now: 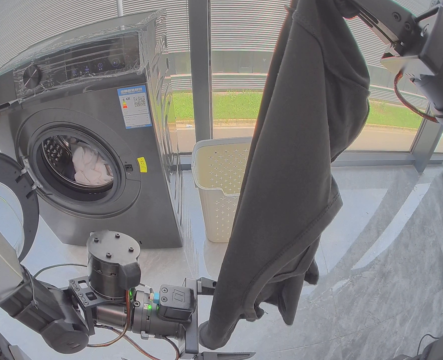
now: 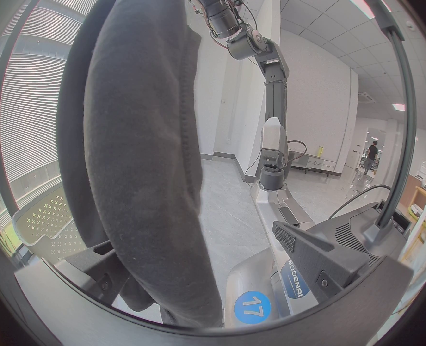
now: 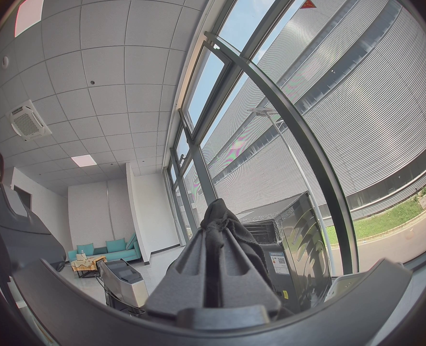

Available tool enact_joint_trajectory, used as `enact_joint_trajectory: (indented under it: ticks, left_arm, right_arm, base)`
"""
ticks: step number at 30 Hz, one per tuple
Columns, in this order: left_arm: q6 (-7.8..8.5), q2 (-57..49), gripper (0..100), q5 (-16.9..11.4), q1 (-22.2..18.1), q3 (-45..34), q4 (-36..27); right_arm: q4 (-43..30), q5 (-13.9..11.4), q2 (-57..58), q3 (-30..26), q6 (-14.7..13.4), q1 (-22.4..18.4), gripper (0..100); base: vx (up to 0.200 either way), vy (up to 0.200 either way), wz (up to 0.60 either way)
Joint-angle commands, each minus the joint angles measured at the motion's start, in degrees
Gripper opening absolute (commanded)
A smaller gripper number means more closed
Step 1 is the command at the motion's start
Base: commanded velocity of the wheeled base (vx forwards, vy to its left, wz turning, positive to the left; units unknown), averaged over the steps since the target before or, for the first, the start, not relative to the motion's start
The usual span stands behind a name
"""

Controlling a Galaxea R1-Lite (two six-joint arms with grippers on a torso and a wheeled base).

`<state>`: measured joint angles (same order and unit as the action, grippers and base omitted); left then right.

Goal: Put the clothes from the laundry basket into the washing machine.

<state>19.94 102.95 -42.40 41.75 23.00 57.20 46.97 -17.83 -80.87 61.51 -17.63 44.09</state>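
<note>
Right wrist view: the fingers (image 3: pixel 184 279) of your right gripper (image 3: pixel 214 239) were pressed together on a small bunched fold of the dark grey garment (image 3: pixel 222 224), with only a tuft poking past the tips. From that pinch, held high, the garment hung at full length in the head view, its hem low near the floor (image 1: pixel 381 276). Down there your left gripper (image 1: pixel 209 321) sat with its fingers apart and the hem hanging between them. In the left wrist view the cloth lay close to one finger and well off the other, not gripped.

Further out, the laundry basket (image 1: pixel 216 186) stood just beside the washing machine (image 1: pixel 146 186), partly behind the hanging cloth. The machine's door (image 1: pixel 4 201) was swung open on your left side, and a white cloth (image 1: pixel 89 166) already lay in the drum.

Here is what you had to watch. The upper hold was a thin fold, so a quick swing toward the drum could have pulled it free. If the left fingers had closed off-centre, they might have caught only an edge and let the bulk drop. A garment that long could also have dragged on the floor, snagged on the open door, or been left trailing over the drum's rim.
</note>
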Motion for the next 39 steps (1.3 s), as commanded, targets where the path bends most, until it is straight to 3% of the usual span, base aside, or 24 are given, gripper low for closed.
enact_joint_trajectory:
  ticks: [1,20,23,24,26,32,39]
  left_arm:
    - [-0.26,1.8,100,0.1,0.0,1.4,0.0]
    - [-1.05,9.8,100,1.0,-2.4,11.4,0.8]
    - [-1.14,10.1,100,0.9,-2.2,12.4,1.2]
    - [-1.05,9.6,100,0.9,-1.9,12.4,1.7]
    - [-1.05,9.0,100,1.0,-1.7,12.0,2.0]
    - [-1.14,9.4,100,1.5,-1.7,12.2,2.0]
    - [-1.84,13.0,100,2.3,-1.3,14.3,2.1]
  right_arm:
    - [0.1,0.2,-0.2,0.3,-0.1,0.5,0]
    - [0.1,2.2,0.3,2.4,-1.1,2.0,0]
    - [0.1,3.4,0.4,2.1,-1.1,1.9,0]
    - [-0.1,5.4,0.1,1.9,-1.1,1.3,0]
    - [-0.7,6.6,-0.2,1.9,-1.1,0.1,0]
    - [-1.7,6.8,-0.3,2.2,-1.1,-0.6,0]
    - [-2.8,6.8,0.0,2.9,-2.0,3.6,0]
  base:
    - [0.0,0.0,0.0]
    - [0.0,0.0,0.0]
    - [0.0,0.0,0.0]
    - [0.0,0.0,0.0]
    - [0.0,0.0,0.0]
    - [0.0,0.0,0.0]
    - [0.0,0.0,0.0]
